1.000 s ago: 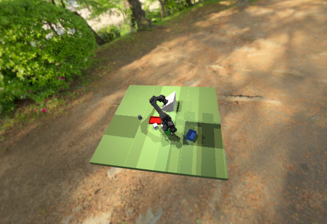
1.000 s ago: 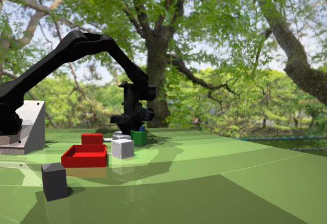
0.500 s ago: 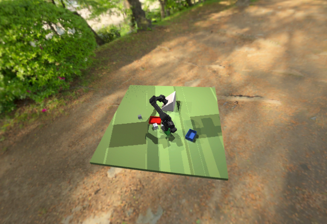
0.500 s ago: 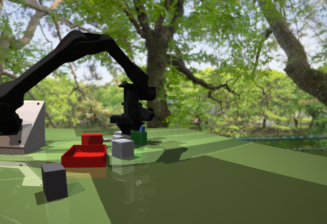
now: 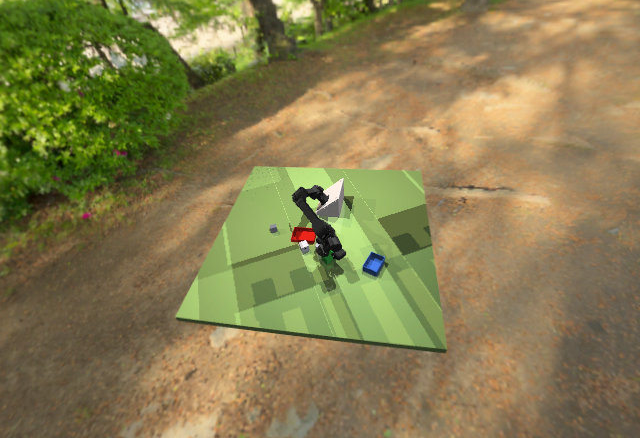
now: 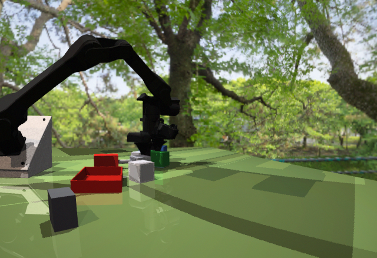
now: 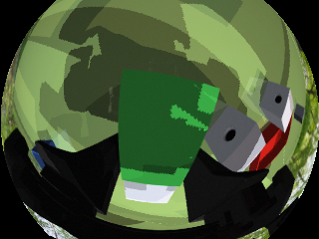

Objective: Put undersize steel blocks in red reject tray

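1. Top view: the black fingers point(image 5: 323, 255) point(image 6: 151, 151) are low over the surface at the green gauge point(image 5: 328, 258) point(image 6: 159, 159) point(image 7: 161, 124), which the arm partly covers. A pale steel block point(image 5: 303, 247) point(image 6: 141, 171) stands just beside the red reject tray point(image 5: 295, 240) point(image 6: 100, 185); a small grey block point(image 5: 273, 228) point(image 6: 63, 209) sits apart. A blue open tray point(image 5: 366, 271) is on the gauge's other side. A hurried carry could drop a reject there, if the trays were confused.

2. Exterior view: the fingers are closed on the gauge, close behind the pale block. Swinging sideways too low could knock that block and spoil "leave the good blocks where they are". A red block-shaped piece point(image 6: 105, 160) behind the tray might be mistaken for something to gauge.

3. Wrist view: the fingers grasp the green body between them. Two steel blocks with dark round holes point(image 7: 235, 134) point(image 7: 277, 101) lie to one side. If the gauge is off-centre or tilted, its pin could catch a rim and make a good hole seem undersize; pushing harder could make it slip in the grasp. Whether it is in a hole, I cannot tell.

4. No brand, label or writing is legible in any view.
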Tool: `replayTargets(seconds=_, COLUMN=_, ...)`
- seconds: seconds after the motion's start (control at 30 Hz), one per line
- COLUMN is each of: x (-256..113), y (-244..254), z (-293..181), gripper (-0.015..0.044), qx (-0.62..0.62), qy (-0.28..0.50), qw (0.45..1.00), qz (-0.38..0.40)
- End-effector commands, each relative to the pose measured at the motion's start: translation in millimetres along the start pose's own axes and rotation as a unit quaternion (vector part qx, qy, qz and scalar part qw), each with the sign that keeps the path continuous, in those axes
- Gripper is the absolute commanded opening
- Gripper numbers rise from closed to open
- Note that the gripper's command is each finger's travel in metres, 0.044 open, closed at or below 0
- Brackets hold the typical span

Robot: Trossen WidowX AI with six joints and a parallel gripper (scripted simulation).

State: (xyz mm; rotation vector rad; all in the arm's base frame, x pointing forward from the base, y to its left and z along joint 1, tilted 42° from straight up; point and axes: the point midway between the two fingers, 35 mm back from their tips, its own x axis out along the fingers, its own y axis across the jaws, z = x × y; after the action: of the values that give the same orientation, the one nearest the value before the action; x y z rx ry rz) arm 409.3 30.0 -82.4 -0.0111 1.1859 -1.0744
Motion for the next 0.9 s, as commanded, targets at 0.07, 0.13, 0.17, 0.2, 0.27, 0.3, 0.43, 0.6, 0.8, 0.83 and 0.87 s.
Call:
replayTargets(seconds=0.07, x=0.0, y=0.0, z=0.2, gripper=0.0000, qx=0.000, qy=0.000, qw=1.000, qz=0.000)
replayTargets(seconds=0.13, x=-0.2, y=0.1, z=1.2, gripper=0.0000, qx=0.000, qy=0.000, qw=1.000, qz=0.000)
replayTargets(seconds=0.17, x=-0.2, y=0.2, z=1.9, gripper=0.0000, qx=0.000, qy=0.000, qw=1.000, qz=0.000)
replayTargets(seconds=0.2, x=-0.3, y=0.3, z=2.8, gripper=0.0000, qx=0.000, qy=0.000, qw=1.000, qz=0.001)
replayTargets(seconds=0.27, x=-0.6, y=0.5, z=5.3, gripper=0.0000, qx=0.000, qy=0.000, qw=1.000, qz=0.001)
replayTargets(seconds=0.3, x=-0.8, y=0.6, z=6.7, gripper=0.0000, qx=0.000, qy=0.000, qw=1.000, qz=0.002)
replayTargets(seconds=0.43, x=-1.1, y=0.9, z=10.1, gripper=0.0000, qx=0.000, qy=0.001, qw=1.000, qz=0.002)
replayTargets(seconds=0.6, x=-1.1, y=0.9, z=10.1, gripper=0.0000, qx=0.000, qy=0.001, qw=1.000, qz=0.002)
replayTargets(seconds=0.8, x=-1.5, y=0.9, z=13.7, gripper=0.0000, qx=0.000, qy=0.001, qw=1.000, qz=0.002)
replayTargets(seconds=0.83, x=-1.6, y=0.9, z=14.7, gripper=0.0000, qx=0.000, qy=0.000, qw=1.000, qz=0.002)
replayTargets(seconds=0.87, x=-1.7, y=0.9, z=15.9, gripper=0.0000, qx=0.000, qy=0.000, qw=1.000, qz=0.002)
